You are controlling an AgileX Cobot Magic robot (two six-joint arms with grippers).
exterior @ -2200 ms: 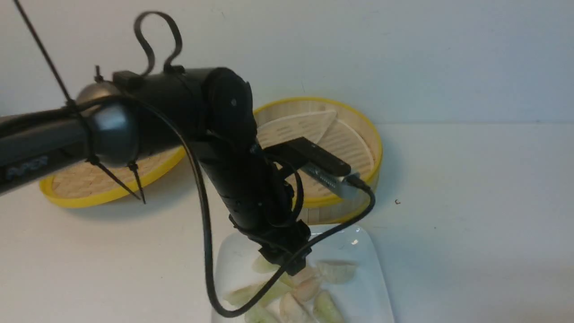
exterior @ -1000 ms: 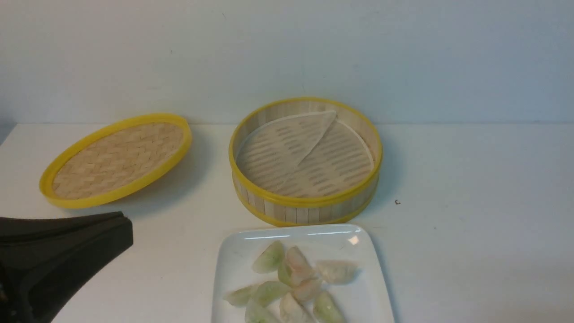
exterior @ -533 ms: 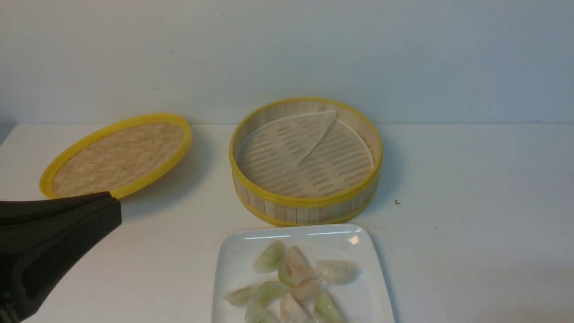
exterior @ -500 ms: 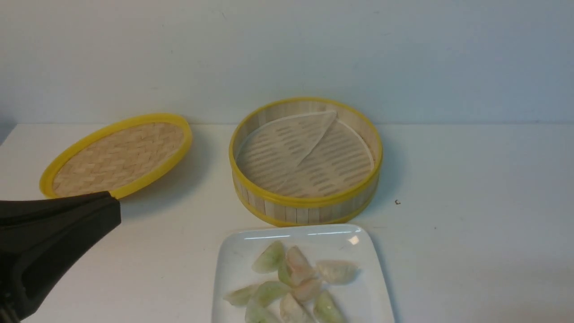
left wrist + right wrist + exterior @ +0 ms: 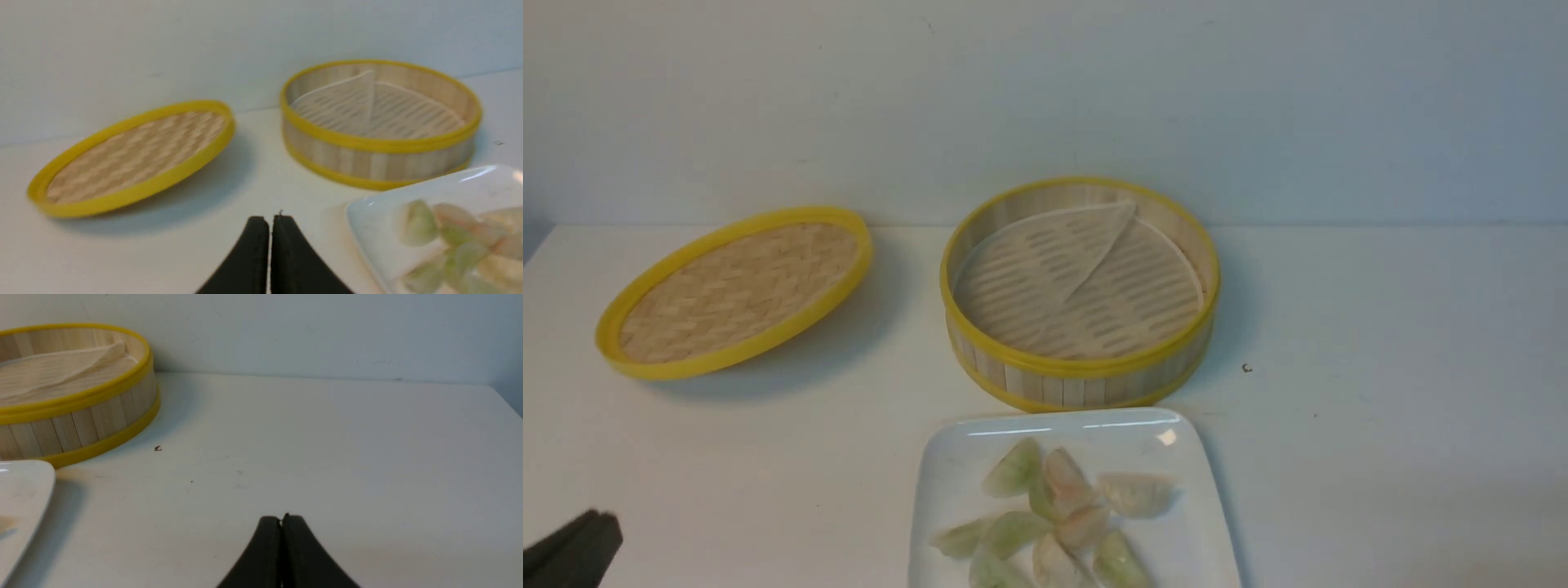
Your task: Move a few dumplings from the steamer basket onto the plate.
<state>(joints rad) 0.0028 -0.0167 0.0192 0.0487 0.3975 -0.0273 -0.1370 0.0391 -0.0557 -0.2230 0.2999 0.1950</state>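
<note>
I see a smooth, matte white table (image 5: 1380, 351) meeting a pale, plain wall (image 5: 1045, 90), with soft shadows and a few small dark specks on its top. The round, yellow-rimmed bamboo steamer basket (image 5: 1082, 369) sits near the wall, beside a tilted, flat woven lid (image 5: 731, 286). Pale green and pinkish crescent dumplings (image 5: 1017, 532) lie on the glossy white squarish plate (image 5: 1205, 506) in front of the basket. The black left gripper (image 5: 271, 222) and black right gripper (image 5: 283, 520) are both closed, gripping nothing.

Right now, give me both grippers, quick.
Left gripper: closed, holding nothing.
Right gripper: closed, holding nothing.
</note>
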